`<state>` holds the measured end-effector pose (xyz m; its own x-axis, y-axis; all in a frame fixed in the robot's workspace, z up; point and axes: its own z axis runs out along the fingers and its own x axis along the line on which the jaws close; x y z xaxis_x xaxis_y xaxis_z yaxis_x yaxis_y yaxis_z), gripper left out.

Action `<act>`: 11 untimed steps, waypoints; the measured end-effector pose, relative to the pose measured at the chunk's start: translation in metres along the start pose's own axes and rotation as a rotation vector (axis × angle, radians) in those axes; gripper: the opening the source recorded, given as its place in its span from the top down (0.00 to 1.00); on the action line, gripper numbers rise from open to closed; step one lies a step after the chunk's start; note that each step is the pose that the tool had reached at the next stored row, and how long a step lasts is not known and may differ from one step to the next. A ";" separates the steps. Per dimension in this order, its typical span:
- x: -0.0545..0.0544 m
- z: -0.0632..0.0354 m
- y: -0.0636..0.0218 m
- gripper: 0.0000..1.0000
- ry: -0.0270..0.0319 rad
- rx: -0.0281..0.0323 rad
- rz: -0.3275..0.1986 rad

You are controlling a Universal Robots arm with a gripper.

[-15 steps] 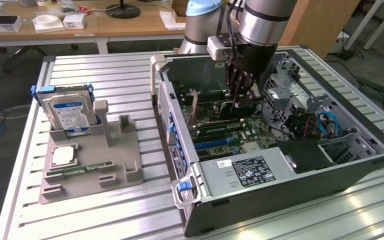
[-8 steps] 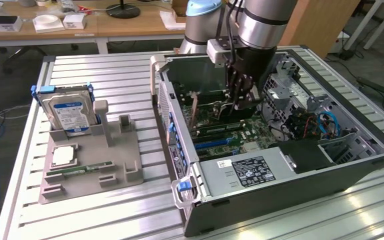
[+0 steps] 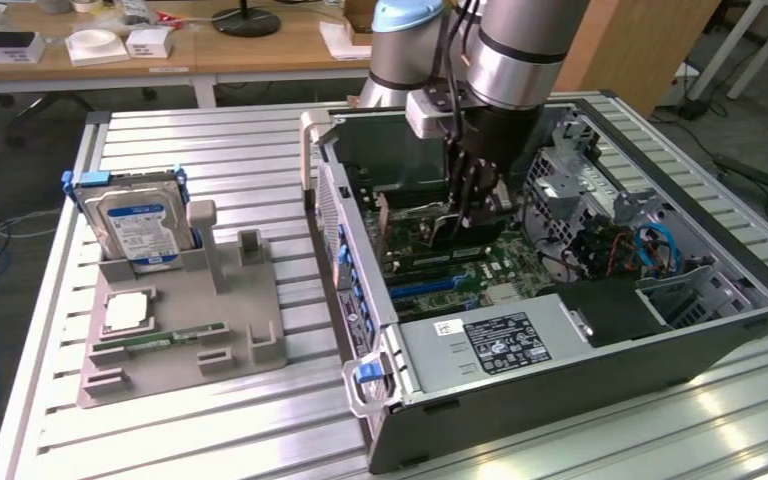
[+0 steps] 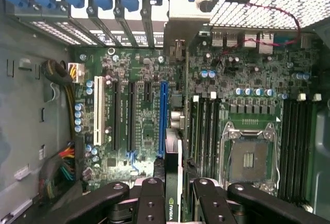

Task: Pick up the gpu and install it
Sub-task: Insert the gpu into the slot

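Clamped edge-on between the narrowed fingers of the claw (image 4: 174, 185), the gpu (image 4: 171, 211) hangs inside the open computer case (image 3: 755, 300), above the case's motherboard (image 4: 144, 105). The case lies on its side on the slatted desk (image 3: 224, 150). Beside the case, towards the exterior view's left, a gray parts holder (image 3: 231, 335) carries a hard drive (image 3: 140, 225).

Hard drive (image 3: 137, 225) stands in grey holder (image 3: 244, 330), seemingly with a processor (image 3: 128, 312), beside open computer case (image 3: 624, 375).
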<state>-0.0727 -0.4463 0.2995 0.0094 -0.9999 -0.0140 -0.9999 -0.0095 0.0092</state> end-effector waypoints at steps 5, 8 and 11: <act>0.000 0.0057 0.0017 0.74 0.0000 0.0000 -0.002; 0.001 0.0093 0.0017 0.74 0.0000 0.0000 -0.003; 0.001 0.0125 0.0017 0.74 0.0001 -0.0001 -0.004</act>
<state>-0.0745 -0.4473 0.2870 0.0132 -0.9998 -0.0140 -0.9999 -0.0133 0.0092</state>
